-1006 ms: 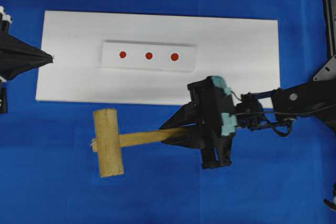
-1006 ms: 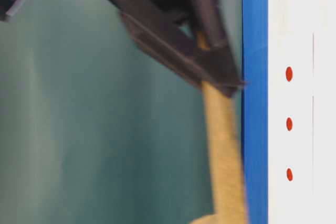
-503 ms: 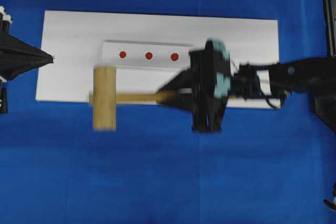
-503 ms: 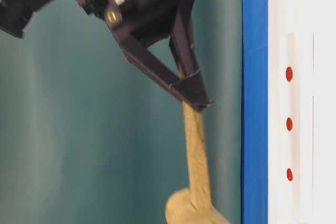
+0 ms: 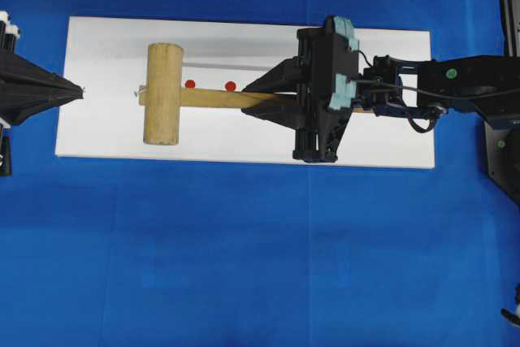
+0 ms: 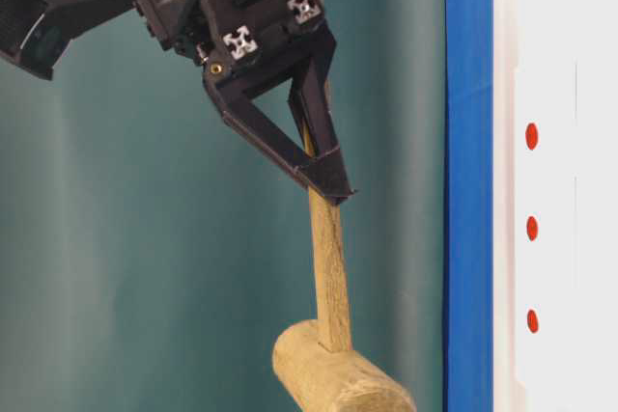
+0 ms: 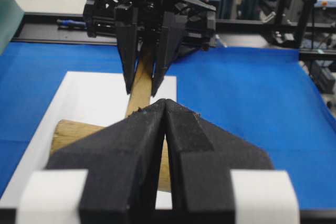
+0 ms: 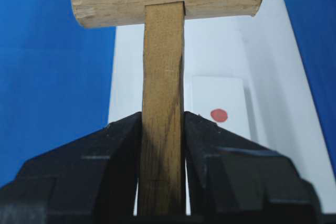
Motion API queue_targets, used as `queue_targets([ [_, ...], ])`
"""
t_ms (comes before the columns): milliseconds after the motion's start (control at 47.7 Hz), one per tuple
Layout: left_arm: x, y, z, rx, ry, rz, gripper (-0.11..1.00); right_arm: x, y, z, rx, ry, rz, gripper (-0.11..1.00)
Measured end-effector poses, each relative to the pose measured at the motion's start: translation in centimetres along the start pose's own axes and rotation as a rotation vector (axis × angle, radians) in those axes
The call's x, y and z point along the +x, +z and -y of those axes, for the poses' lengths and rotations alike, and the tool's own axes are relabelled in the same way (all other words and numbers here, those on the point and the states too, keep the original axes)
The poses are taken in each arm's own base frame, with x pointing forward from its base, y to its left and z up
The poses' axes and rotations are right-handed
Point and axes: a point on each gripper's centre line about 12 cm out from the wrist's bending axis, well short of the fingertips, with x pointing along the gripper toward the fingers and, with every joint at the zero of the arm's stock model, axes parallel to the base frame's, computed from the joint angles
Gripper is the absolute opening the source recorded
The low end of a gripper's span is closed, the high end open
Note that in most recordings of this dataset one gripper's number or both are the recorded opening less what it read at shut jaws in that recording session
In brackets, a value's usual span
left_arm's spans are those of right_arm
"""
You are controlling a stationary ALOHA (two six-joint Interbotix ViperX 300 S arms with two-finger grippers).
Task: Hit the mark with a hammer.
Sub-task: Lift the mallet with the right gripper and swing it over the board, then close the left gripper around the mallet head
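The hammer (image 5: pixel 163 93), rigid and head-heavy, is being gripped mid-handle by the right gripper (image 5: pixel 258 94) above the white board (image 5: pixel 382 54) near its left edge; the left gripper (image 5: pixel 71 88) is being kept closed, empty

Your two black arms
The right gripper (image 5: pixel 258 97) carries teal blocks and looping black cables; the left gripper (image 7: pixel 165 109) shows white tape patches.

The hammer (image 5: pixel 173 95), a pale wooden mallet with a thick round head and flat handle, is sticking straight out from the right claw (image 5: pixel 253 95), raised off the board, its head hanging beyond the claw's tips.
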Motion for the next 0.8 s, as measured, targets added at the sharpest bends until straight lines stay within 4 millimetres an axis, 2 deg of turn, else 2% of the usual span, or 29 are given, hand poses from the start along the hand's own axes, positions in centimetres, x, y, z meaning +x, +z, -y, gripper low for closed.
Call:
queue_targets([
  [252,0.0,0.0,0.0,-0.003,0.0,0.0,0.0,0.0,0.7,0.4,-0.238,-0.013,0.052,0.09],
  [461,0.0,0.0,0.0,-0.038,0.0,0.0,0.0,-0.2,1.9,0.4,-0.598,-0.051,0.138,0.1],
  [797,0.0,-0.1,0.0,-0.054,0.001,-0.001,0.0,-0.6,3.5,0.5,-0.925,-0.152,0.257,0.1],
])
